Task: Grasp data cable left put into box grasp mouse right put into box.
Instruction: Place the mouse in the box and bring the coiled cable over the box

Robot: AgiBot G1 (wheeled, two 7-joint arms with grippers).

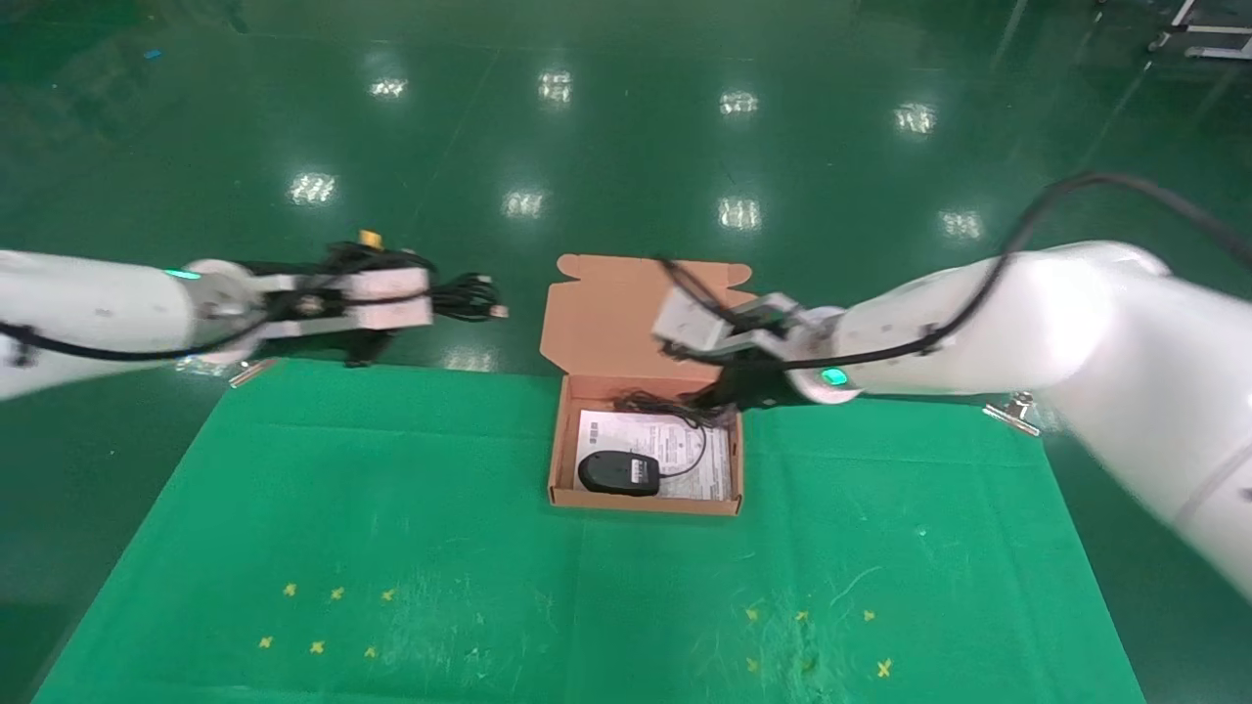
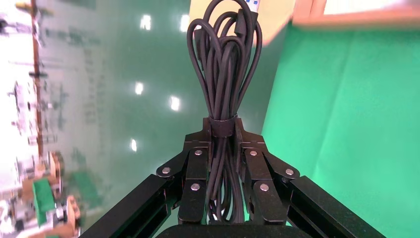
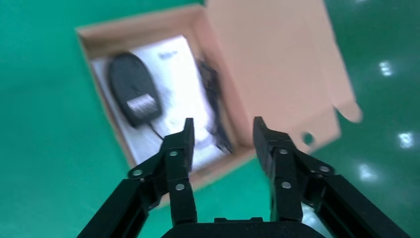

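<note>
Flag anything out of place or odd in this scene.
Nothing damaged. The mouse lies in the box; its cord bunches loosely at the hinge side. The left gripper holds the data cable beyond the table edge.

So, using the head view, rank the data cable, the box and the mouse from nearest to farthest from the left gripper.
1. data cable: clamped in the left gripper, left of the box.
2. box: middle of the mat's far edge, its lid open.
3. mouse: inside the box, at its near end.
</note>
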